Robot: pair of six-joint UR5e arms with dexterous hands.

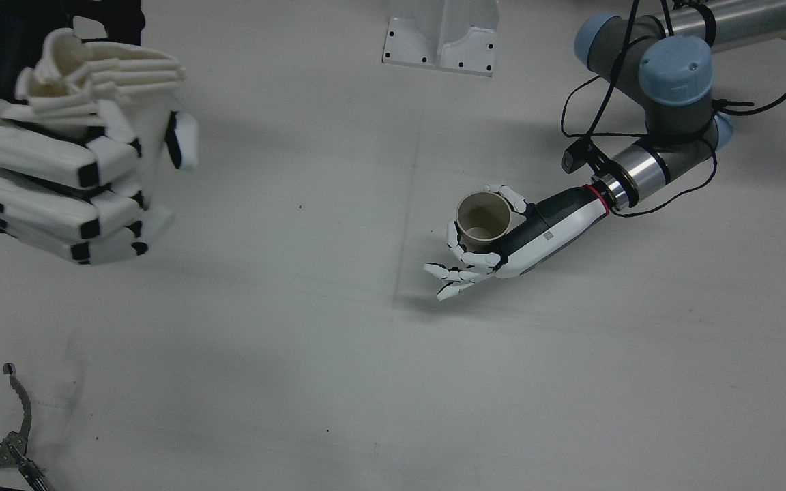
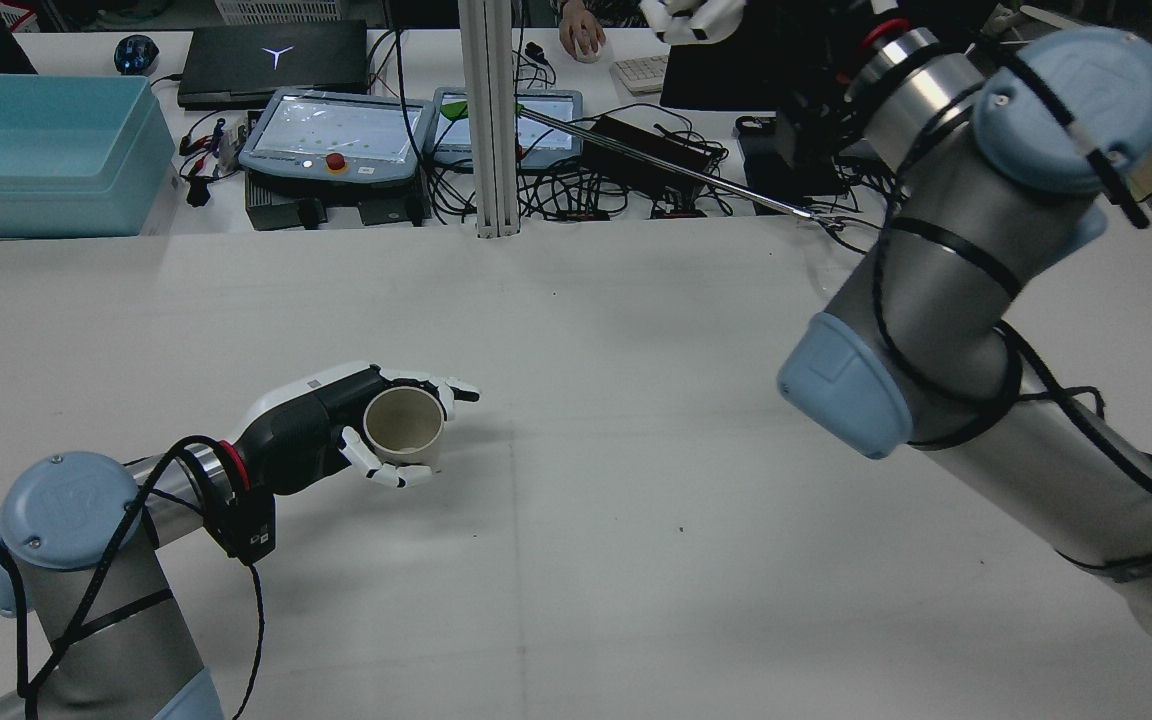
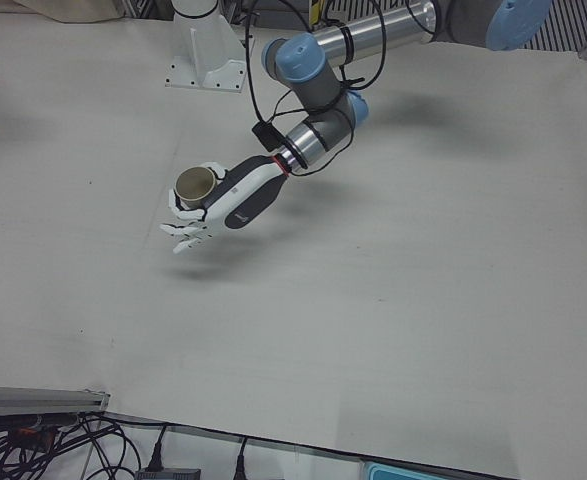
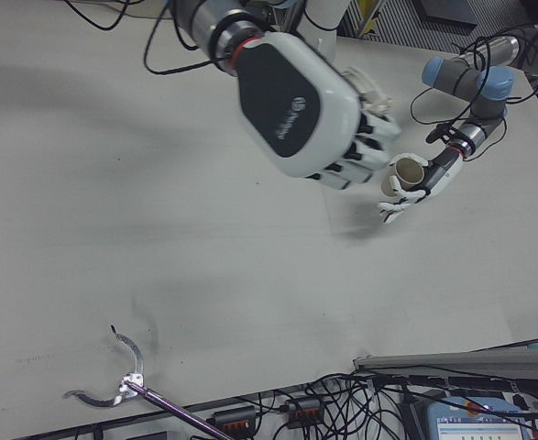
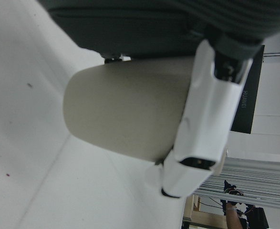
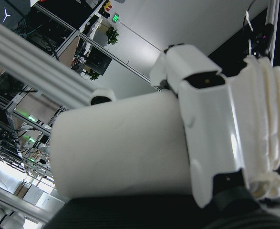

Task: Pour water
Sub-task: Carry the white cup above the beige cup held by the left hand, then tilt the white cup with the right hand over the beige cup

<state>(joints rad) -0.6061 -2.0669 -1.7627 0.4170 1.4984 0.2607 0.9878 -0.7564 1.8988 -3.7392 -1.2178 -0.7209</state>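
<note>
**Beige cup held low, white cup stack held high: pouring not yet begun**

Beige and cylindrical, a paper cup (image 1: 483, 218) is held upright by the left hand (image 1: 502, 239), close over the pale grey table (image 1: 297, 354); its base is clear of the surface. Its mouth faces up, and the inside appears empty in the front view. The upper fingers (image 1: 512, 198) and thumb are curled around the cup wall, while the lower fingers (image 1: 451, 273) are spread free beneath it.

A stack of nested white paper cups (image 1: 86, 75) is carried high above the table by the right hand (image 1: 59, 177), close under the front camera. Its wall is wrapped tightly by fingers pressed side by side. In the right hand view the same stack (image 6: 120, 148) is seen clamped against the palm. Whether it holds water cannot be told.

The step in hand is judged to be the approach: both the beige cup and the stack are secured, yet they are well apart, and neither is tilted for pouring. The next move would call for the white stack and the beige cup to be brought together, with no pouring, while the beige cup is kept level.

A metal grabber tool (image 1: 4, 436) lies at the table's edge, well clear.
</note>
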